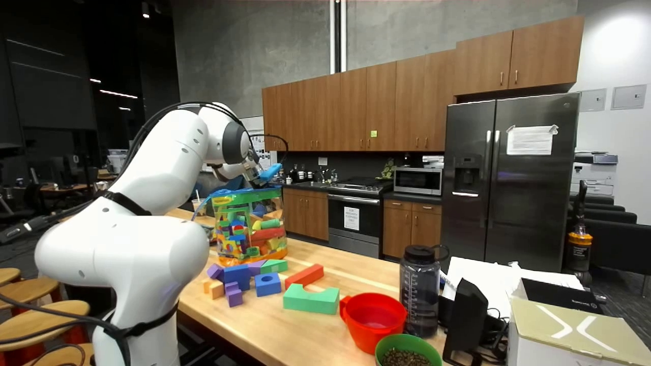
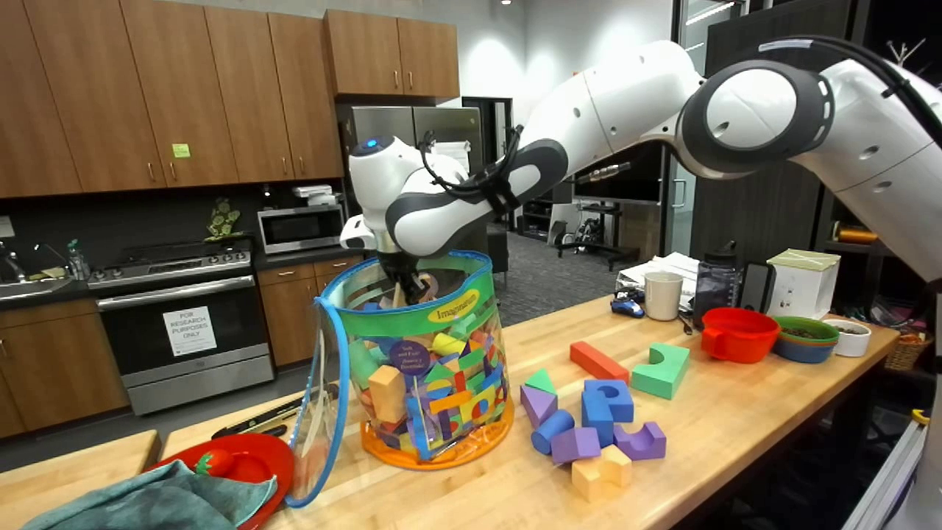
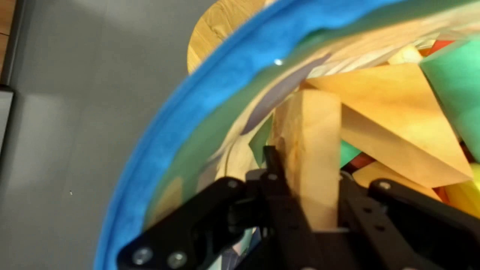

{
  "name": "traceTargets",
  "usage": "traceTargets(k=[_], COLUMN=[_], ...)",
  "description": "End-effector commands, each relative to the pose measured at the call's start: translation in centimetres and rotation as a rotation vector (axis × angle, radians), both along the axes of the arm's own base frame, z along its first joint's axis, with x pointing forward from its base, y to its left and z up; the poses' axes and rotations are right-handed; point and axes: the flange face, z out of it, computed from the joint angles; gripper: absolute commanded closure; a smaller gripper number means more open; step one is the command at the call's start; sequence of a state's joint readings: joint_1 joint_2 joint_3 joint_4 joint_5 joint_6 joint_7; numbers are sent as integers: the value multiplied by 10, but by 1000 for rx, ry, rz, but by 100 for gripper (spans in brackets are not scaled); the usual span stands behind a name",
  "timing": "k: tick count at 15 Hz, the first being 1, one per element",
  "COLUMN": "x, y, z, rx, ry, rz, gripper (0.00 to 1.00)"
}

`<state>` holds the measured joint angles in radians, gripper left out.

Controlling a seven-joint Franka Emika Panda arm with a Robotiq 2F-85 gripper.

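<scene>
gripping a tan rectangular block (image 3: pixel 321 150), the jaws were closed across its narrow width, inside the mouth of a clear, blue-rimmed block bag (image 2: pixel 386 322) on the desk (image 2: pixel 508 489). the block looked like foam, so it was probably light, slightly squashy and hard to break, with a matte skin unlikely to slip; its two flat opposite sides seemed the right place to hold, close to the middle so that it would not pivot. a yellowish-orange block (image 3: pixel 386 93) lay just beside it, a green cylinder (image 3: pixel 463 86) past that, and the bag's see-through wall showed a jumble of red, yellow, blue and purple pieces. farther along, a green bowl (image 1: pixel 408 339) held dark pellets near a red handled cup (image 1: pixel 363 335), while a red plate (image 2: pixel 268 450) near the bag carried a teal cloth (image 2: pixel 154 497).
</scene>
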<state>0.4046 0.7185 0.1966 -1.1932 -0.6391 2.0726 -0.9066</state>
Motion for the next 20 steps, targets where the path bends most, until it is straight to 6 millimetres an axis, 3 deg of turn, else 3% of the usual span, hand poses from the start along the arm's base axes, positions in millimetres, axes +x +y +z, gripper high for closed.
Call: traceTargets(k=[1,10,16,20], x=[9,13,10,8], y=[-12,-26,-38,-58], z=[41,121,161,180], rx=[-20,-49,-91,-182], ry=[-43,-89,-136,-180], rz=[47,107,74,35], gripper=[95,95,95,95])
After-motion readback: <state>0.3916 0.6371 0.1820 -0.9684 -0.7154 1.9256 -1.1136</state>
